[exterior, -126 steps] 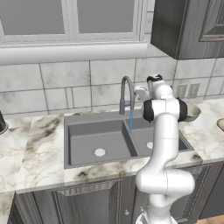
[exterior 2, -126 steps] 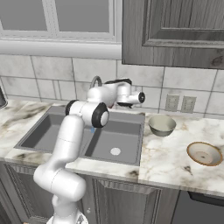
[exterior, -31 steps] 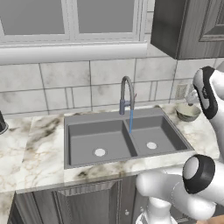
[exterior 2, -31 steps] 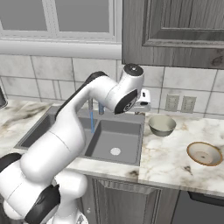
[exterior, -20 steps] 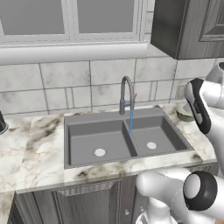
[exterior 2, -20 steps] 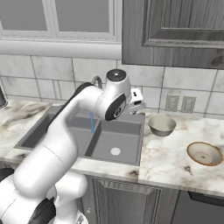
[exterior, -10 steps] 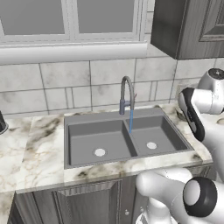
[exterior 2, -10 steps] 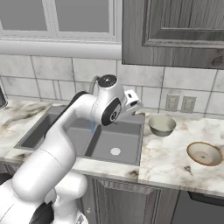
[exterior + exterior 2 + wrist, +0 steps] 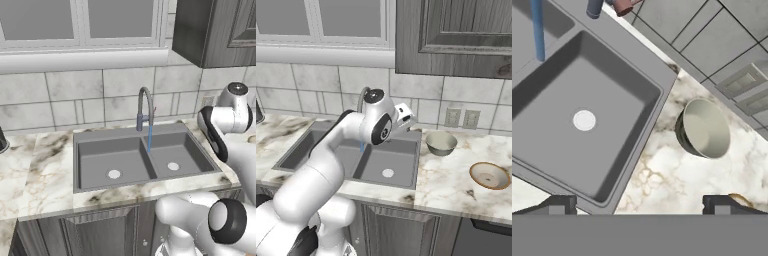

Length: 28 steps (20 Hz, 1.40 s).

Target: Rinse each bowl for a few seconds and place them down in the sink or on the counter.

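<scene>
the end effector (image 9: pixel 639 202) is up in the air, over the right edge of the sink (image 9: pixel 326 131), and it looks down at the desk (image 9: pixel 456 172). its two dark fingertips (image 9: pixel 557 204) are spread wide apart with nothing between them, so it is let go and empty. in the right base view the hand (image 9: pixel 405 116) sticks out to the right of the big white arm (image 9: pixel 331 155), above the right basin.

a thin blue stream of water (image 9: pixel 149 138) runs down from the faucet (image 9: pixel 144 107) into the sink. the same water (image 9: pixel 537 30) shows in the hand view, next to the right basin with its round pale drain (image 9: pixel 584 120). the sink has two grey basins, and there are no bowls in them.

one bowl (image 9: pixel 441 143) sits on the desk just to the right of the sink, near the far wall. it is pale inside and darker outside. in the hand view this bowl (image 9: pixel 704 128) is ahead of the fingertips, just past the sink rim, standing the right way up.

a second bowl (image 9: pixel 489 175) sits farther right on the desk and nearer the front edge, well apart from the first one. it looks tan with a paler inside.

two wall plugs (image 9: pixel 462 118) are on the tiles behind the bowls. dark cabinets (image 9: pixel 456 30) hang above.
</scene>
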{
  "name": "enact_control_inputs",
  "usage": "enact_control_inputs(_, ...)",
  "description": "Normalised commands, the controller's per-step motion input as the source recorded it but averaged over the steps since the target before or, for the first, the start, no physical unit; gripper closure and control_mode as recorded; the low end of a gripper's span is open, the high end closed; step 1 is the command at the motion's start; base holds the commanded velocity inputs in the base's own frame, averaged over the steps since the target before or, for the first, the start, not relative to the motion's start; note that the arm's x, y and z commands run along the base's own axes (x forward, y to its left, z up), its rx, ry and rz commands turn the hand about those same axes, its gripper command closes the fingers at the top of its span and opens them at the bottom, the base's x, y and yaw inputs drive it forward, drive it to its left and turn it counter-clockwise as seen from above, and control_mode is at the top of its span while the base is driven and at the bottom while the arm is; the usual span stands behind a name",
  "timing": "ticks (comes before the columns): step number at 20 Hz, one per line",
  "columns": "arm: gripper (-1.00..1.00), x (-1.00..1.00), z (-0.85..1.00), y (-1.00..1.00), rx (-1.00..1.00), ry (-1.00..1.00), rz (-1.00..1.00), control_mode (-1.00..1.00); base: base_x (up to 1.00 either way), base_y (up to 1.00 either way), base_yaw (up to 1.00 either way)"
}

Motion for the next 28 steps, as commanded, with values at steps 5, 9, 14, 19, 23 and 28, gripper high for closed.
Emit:
enact_control_inputs(5,-1.00,0.32,-0.14,0.00,-0.04,0.00,0.00,-1.00,0.00,0.00,0.00)
enact_control_inputs(9,-1.00,0.22,-0.11,-0.07,-0.03,0.00,0.00,-1.00,0.00,0.00,0.00)
enact_control_inputs(14,-1.00,0.03,-0.13,-0.27,0.00,0.00,-0.04,-1.00,0.00,0.00,0.00)
enact_control_inputs(19,-1.00,0.18,-0.13,-0.14,0.00,0.00,-0.03,-1.00,0.00,0.00,0.00)
enact_control_inputs(23,-1.00,0.25,-0.13,-0.08,-0.01,0.00,-0.01,-1.00,0.00,0.00,0.00)
enact_control_inputs(28,-1.00,0.33,-0.11,-0.08,-0.01,0.00,0.00,-1.00,0.00,0.00,0.00)
